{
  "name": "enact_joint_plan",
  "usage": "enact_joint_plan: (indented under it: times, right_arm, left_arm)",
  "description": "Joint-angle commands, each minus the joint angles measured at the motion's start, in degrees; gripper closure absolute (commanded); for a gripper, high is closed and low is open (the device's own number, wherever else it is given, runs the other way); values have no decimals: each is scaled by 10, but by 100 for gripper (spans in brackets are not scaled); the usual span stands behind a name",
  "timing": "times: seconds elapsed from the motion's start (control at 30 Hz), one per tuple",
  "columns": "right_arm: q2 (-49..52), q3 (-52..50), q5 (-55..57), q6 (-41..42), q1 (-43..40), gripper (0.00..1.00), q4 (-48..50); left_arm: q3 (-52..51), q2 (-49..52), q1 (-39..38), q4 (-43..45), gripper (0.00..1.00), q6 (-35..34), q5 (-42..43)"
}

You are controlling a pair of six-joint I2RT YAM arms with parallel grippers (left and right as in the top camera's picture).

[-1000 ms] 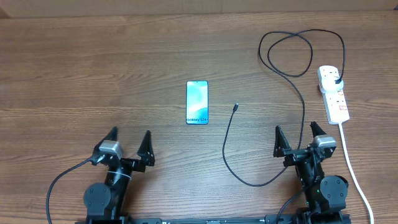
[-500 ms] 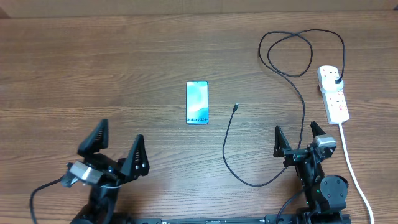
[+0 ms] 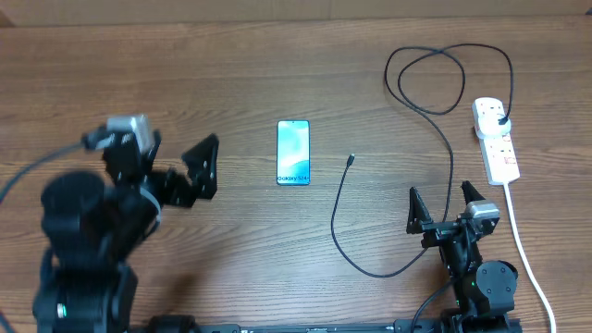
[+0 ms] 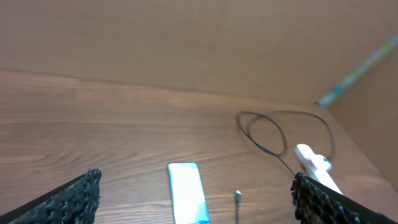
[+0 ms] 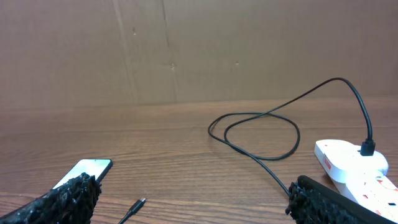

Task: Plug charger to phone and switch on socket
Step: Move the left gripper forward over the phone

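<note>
The phone (image 3: 293, 153) lies flat mid-table, its light blue screen up; it also shows as phone (image 4: 186, 199) and phone (image 5: 84, 171). The charger (image 3: 450, 157) is a thin black cable with its connector tip (image 3: 351, 161) lying free to the right of the phone and its plug (image 3: 500, 118) in the socket (image 3: 495, 139), a white strip at the right. My left gripper (image 3: 178, 159) hangs open left of the phone, which lies ahead between its fingers (image 4: 78, 196). My right gripper (image 3: 440, 202) stands open near the front edge, empty, and the cable passes close by it.
The socket's white cord (image 3: 527, 254) runs down the right side past my right arm to the front edge. The charger makes a loose loop (image 3: 430, 81) at the back right. A brown wall (image 5: 186, 50) closes off the far side of the table.
My left arm has risen from the front edge, so its open gripper now points toward the phone. The right arm, phone and cable have not moved.
</note>
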Motion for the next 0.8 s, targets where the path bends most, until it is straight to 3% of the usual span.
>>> enact_joint_plan:
  times: [0.0, 0.23, 0.4, 0.47, 0.67, 0.77]
  right_arm:
    - [-2, -6, -3, 3, -1, 0, 4]
    - [-2, -6, -3, 3, -1, 0, 4]
    - [-2, -6, -3, 3, -1, 0, 4]
    - [-2, -6, -3, 3, -1, 0, 4]
    - [-2, -6, -3, 3, -1, 0, 4]
    - [-2, -6, -3, 3, -1, 0, 4]
  left_arm:
    - [61, 55, -3, -17, 0, 33, 97]
    - [221, 215, -15, -200, 0, 37, 42]
    - [394, 381, -89, -379, 0, 45, -92]
    - [432, 421, -113, -404, 0, 45, -107]
    - [454, 488, -154, -398, 0, 38, -12]
    - [454, 503, -160, -397, 0, -25, -23]
